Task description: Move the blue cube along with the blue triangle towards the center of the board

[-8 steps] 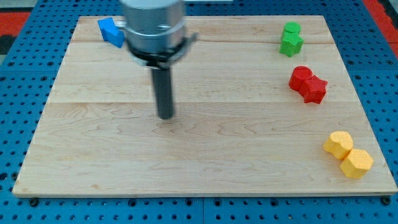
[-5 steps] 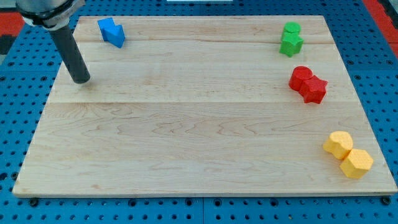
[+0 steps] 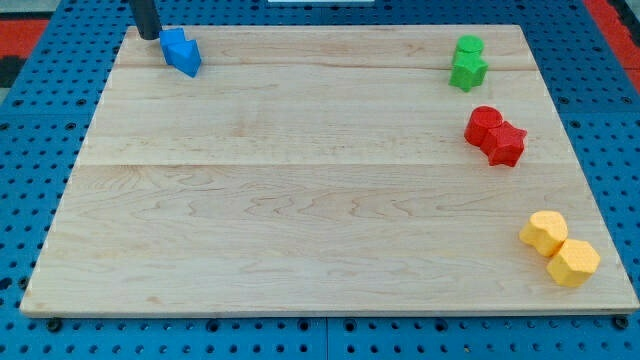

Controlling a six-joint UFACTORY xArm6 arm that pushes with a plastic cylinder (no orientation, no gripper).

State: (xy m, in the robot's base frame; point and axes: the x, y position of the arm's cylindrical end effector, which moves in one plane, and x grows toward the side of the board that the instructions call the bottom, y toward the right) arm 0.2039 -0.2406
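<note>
No text, label, brand, number or sign can be read anywhere in the camera view: the wooden tabletop (image 3: pixel 330 200) is plain, and the coloured blocks on it carry no markings.

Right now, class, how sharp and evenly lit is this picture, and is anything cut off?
Camera view: sharp and evenly lit; the blue blocks are crisp, the wooden board shows only faint sheen, and the rod is cropped by the view's top, my tip just left of them.
</note>
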